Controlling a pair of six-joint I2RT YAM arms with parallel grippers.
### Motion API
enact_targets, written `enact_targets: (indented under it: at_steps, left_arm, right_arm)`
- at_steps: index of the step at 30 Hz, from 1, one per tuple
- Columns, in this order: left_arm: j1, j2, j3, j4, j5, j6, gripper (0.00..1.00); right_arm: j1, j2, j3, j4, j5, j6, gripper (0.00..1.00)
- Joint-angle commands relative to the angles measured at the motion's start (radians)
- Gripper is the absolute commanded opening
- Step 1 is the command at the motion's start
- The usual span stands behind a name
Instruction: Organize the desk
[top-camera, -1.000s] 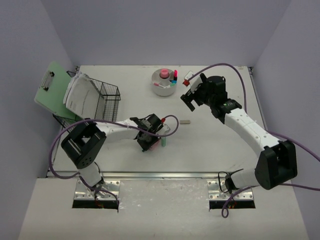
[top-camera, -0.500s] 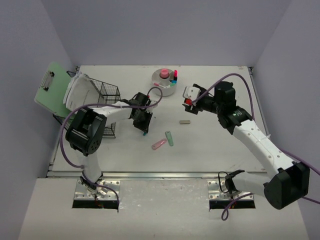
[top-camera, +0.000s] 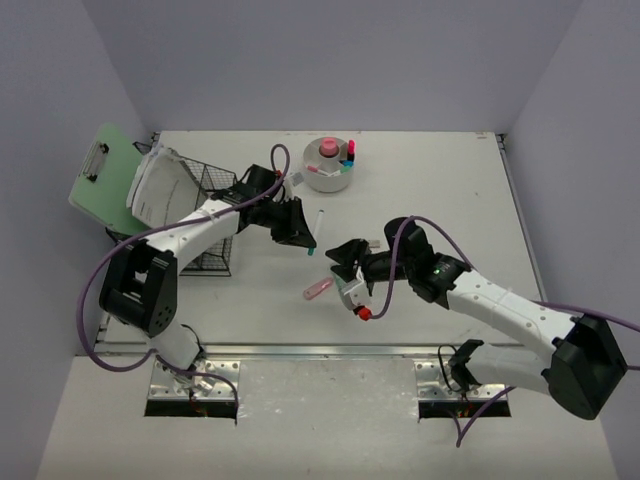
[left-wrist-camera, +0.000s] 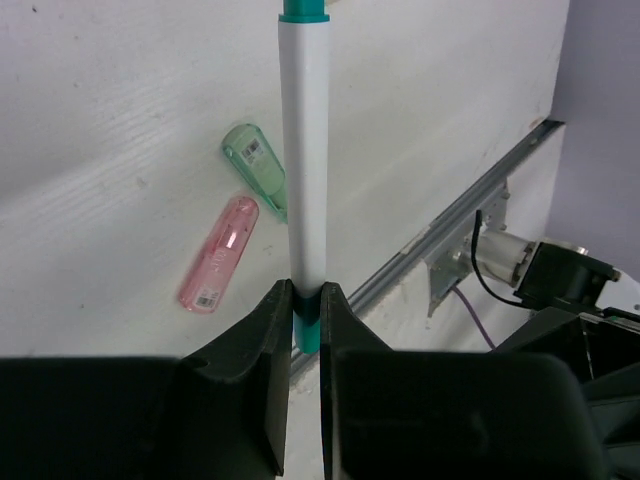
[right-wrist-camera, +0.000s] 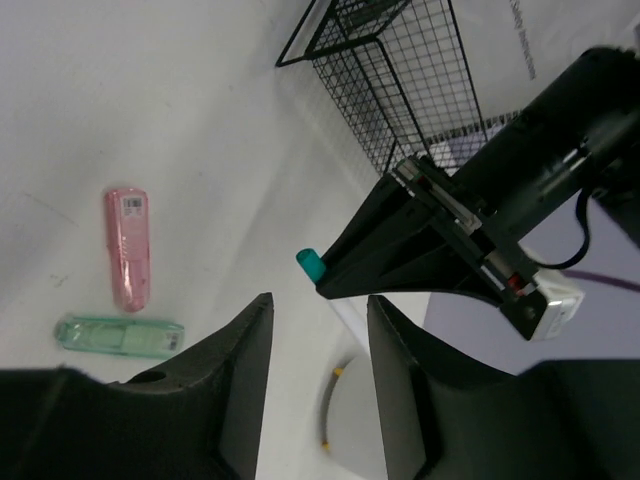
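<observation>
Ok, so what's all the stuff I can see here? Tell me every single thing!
off-white flat desk: 1, off-white, under everything
green clipboard: 1, green, leaning at the far left
white paper sheets: a stack, white, standing in the basket
black wire basket: 1, black, left side of desk
round white holder: 1, white, far middle, with a pink lump and markers inside
white pen with teal ends: 1, pinched in the left gripper
pink capsule-shaped case: 1, pink, lying mid-desk
green capsule-shaped case: 1, green, beside the pink one
small grey block: 1, grey, by the right arm
left gripper: 1, black, shut on the pen
right gripper: 1, black, open, above the cases
</observation>
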Motion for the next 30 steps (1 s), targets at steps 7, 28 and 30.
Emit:
enact_targets:
  at_steps: [7,28,30]
  left_arm:
    - [0.037,0.023,-0.022,0.046,0.206,-0.096,0.00]
    - [0.040,-0.015,-0.085,0.084,0.208,-0.113,0.00]
    - [0.040,-0.018,-0.085,0.086,0.206,-0.114,0.00]
  right_arm:
    - [0.068,0.126,-0.031,0.152,-0.051,-0.345,0.34]
    - [0.090,0.394,0.044,0.390,0.213,-0.381,0.37]
    - [0.090,0.409,0.054,0.407,0.228,-0.380,0.36]
